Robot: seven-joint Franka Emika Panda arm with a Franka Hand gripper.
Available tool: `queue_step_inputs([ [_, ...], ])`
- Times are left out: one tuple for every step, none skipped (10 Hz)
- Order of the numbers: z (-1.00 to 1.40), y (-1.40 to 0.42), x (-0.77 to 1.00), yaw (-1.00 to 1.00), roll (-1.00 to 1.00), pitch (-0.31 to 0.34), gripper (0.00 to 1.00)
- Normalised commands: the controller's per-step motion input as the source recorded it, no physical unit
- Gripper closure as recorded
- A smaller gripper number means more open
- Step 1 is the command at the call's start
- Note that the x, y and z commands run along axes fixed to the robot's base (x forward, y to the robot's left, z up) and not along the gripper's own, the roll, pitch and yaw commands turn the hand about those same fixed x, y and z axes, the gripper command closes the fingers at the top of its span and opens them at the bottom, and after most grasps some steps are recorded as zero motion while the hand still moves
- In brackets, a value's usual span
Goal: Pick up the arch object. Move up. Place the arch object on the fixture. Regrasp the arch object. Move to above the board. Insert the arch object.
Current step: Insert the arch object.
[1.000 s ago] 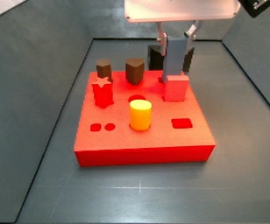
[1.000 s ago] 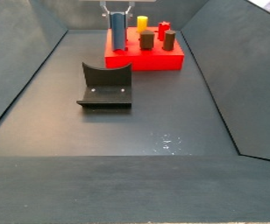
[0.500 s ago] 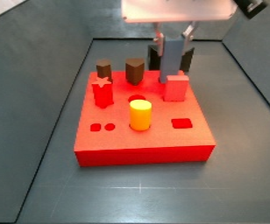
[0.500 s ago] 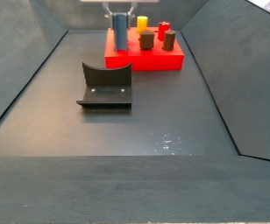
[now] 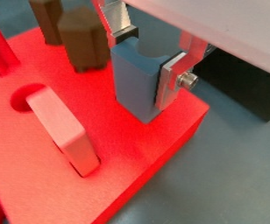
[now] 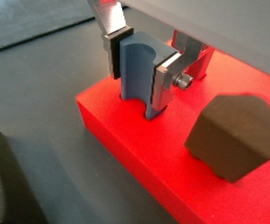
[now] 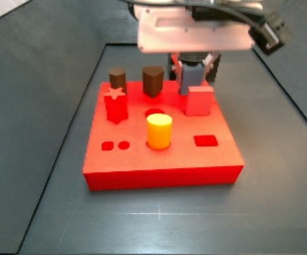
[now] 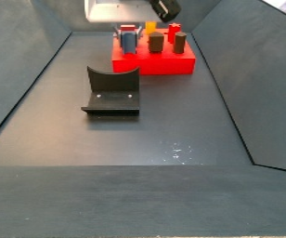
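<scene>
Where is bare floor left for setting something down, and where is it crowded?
Bare grey floor stretches between the dark curved-top fixture and the right wall, and nearer the camera. It is crowded on the bright-red pegged board, where the hand clamps the blue-grey arch object at its far edge.

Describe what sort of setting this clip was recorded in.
Probably a lab test cell for robot insertion trials: a dark walled tray floor, a red board of pegs, a fixture, and the gripper holding the arch object over the board.
</scene>
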Motion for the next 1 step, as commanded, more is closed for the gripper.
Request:
queue_step_inputs([
  [0.0,0.0,0.0,0.0,0.0,0.0,1.0],
])
